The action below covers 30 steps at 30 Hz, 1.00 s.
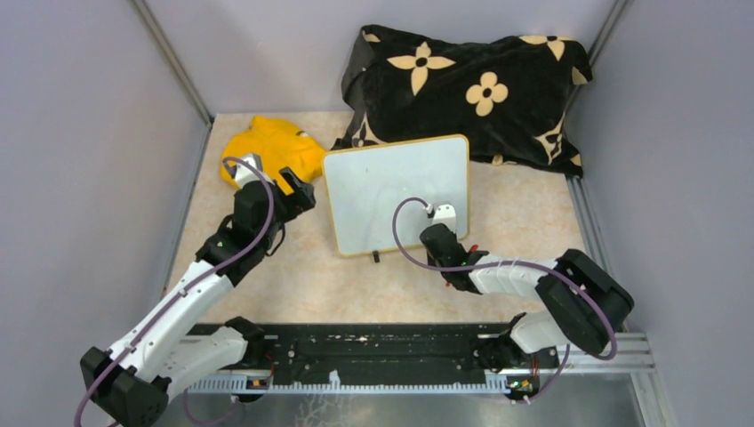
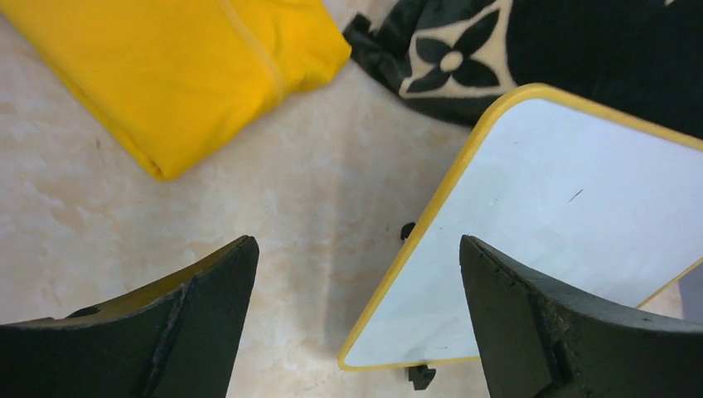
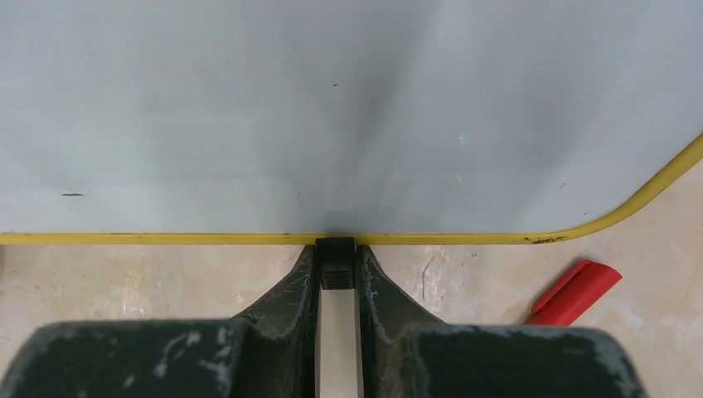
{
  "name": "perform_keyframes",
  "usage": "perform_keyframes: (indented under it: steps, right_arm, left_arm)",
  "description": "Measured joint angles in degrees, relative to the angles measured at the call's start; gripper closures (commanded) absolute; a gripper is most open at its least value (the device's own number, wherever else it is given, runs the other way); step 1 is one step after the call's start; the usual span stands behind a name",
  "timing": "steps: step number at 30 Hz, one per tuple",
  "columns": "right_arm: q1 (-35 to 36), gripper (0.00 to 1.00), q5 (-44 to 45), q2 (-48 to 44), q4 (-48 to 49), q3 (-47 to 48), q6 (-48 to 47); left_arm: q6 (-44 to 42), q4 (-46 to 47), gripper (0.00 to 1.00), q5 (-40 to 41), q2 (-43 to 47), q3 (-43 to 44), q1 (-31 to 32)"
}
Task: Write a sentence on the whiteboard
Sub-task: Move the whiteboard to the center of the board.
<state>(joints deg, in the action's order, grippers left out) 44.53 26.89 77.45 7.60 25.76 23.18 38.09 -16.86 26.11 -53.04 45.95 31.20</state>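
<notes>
Whiteboard [image 1: 397, 191] prob. stiff, light, slick-faced; best gripped at edge. Right end effector [image 3: 336, 278] pinches near-edge clip [image 3: 336, 247]; left end effector [image 2: 356, 249] spread wide, empty.

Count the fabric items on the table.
2. A yellow cloth lies at the back left. A black flower-print blanket is bunched at the back right, behind the whiteboard. Anything lying under the blanket would be hidden.
</notes>
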Motion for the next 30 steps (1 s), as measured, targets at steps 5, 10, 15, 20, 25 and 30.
perform_keyframes:
  steps: [5,10,15,20,25,30]
  right_arm:
    - [0.0,1.0,2.54,4.59,-0.5,3.91,1.05]
    - [-0.02,1.0,4.83,9.7,-0.81,8.57,1.11]
    - [-0.09,0.93,5.9,12.0,-0.83,10.67,0.92]
    - [-0.09,0.86,5.79,12.04,-0.66,10.64,-0.11]
    - [-0.15,0.6,5.29,11.93,0.39,10.1,-1.22]
    - [-0.42,0.34,4.55,10.27,0.85,8.44,-2.1]
  left_arm:
    - [-6.34,1.27,0.03,3.98,0.76,3.43,0.04]
    - [-12.5,3.63,0.01,7.52,0.66,5.64,0.07]
    - [-16.15,8.04,0.01,9.07,0.94,4.83,0.07]
    - [-18.47,10.75,0.01,9.44,3.08,0.72,0.07]
    - [-19.78,12.85,0.01,9.46,5.25,-2.12,0.07]
    - [-19.98,13.55,0.01,9.25,5.57,-3.3,0.07]
